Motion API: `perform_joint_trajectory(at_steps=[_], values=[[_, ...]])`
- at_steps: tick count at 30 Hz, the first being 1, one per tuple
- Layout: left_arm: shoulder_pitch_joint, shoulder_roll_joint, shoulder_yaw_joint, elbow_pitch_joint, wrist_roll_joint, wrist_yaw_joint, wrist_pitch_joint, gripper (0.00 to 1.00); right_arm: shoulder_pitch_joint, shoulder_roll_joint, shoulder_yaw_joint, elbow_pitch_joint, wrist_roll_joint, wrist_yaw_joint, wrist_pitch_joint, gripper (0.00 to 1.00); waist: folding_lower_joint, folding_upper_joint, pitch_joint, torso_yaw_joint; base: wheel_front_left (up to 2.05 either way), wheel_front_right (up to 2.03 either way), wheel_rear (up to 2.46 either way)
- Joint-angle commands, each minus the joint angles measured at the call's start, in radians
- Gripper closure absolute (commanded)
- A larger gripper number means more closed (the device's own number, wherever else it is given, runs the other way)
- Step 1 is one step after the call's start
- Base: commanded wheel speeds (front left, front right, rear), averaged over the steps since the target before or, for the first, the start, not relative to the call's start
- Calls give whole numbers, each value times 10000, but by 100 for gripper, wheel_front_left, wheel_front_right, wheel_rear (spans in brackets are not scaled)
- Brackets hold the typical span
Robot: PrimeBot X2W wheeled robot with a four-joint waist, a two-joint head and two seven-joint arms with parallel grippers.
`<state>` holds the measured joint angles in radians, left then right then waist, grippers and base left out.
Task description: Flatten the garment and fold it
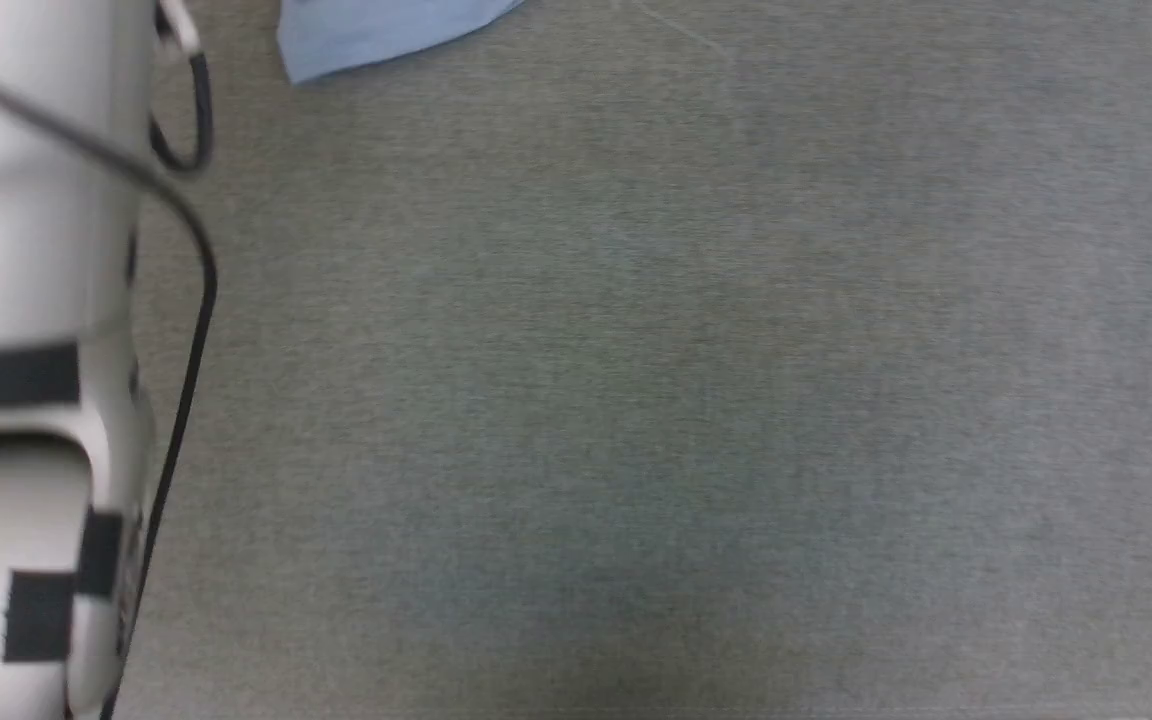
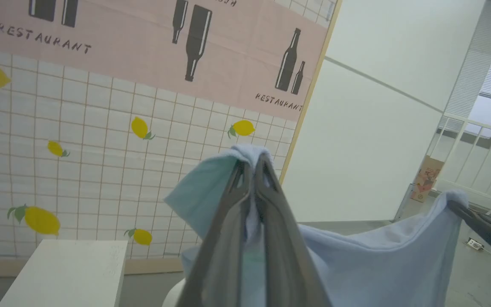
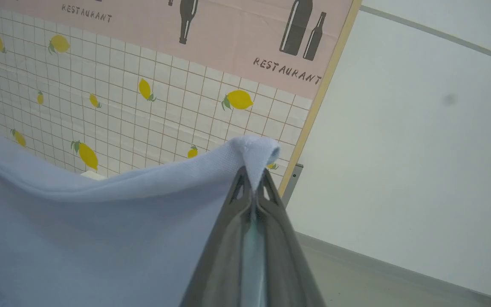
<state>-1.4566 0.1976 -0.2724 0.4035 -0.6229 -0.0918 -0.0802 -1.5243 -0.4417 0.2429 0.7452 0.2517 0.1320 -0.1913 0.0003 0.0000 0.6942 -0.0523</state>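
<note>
The garment (image 2: 369, 260) is a light blue knit shirt held up in the air between both grippers, its top edge sagging between them. My left gripper (image 2: 252, 164) is shut on one bunched corner of it, the cloth poking out above the fingertips. The right gripper (image 3: 254, 175) is shut on another corner, with the garment (image 3: 79, 226) draping away to the left. In the left wrist view the right arm's fingers (image 2: 484, 226) show at the far right, pinching the cloth. A corner of the garment (image 1: 376, 35) hangs into the top of the head view.
Grey fabric table surface (image 1: 636, 400) spreads below in the head view, with my pale left forearm (image 1: 26, 350) and its black cable at the left. Ahead stand a tiled wall (image 2: 100, 149) with lemons and a restaurant poster, a white box (image 2: 66, 273), and a white partition (image 3: 420, 149).
</note>
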Motion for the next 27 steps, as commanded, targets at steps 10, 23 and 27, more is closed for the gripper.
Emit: perform_joint_trajectory(at_steps=[10,23,27], values=[[6200,903,107,-5462,-1075,1208,1563,100,5723,-1673,-515,-4284,3235,-13,690,100,-3,0,-1705,400,0,0,0],[12269,986,-296,-6402,-994,1885,259,100,11880,597,-3131,-7235,2725,-13,1612,100,-3,0,-3642,573,0,0,0],[13532,1063,-489,-6134,-1330,1822,335,100,13223,1252,-3499,-7617,2607,-13,1968,100,-3,0,-4311,669,0,0,0]])
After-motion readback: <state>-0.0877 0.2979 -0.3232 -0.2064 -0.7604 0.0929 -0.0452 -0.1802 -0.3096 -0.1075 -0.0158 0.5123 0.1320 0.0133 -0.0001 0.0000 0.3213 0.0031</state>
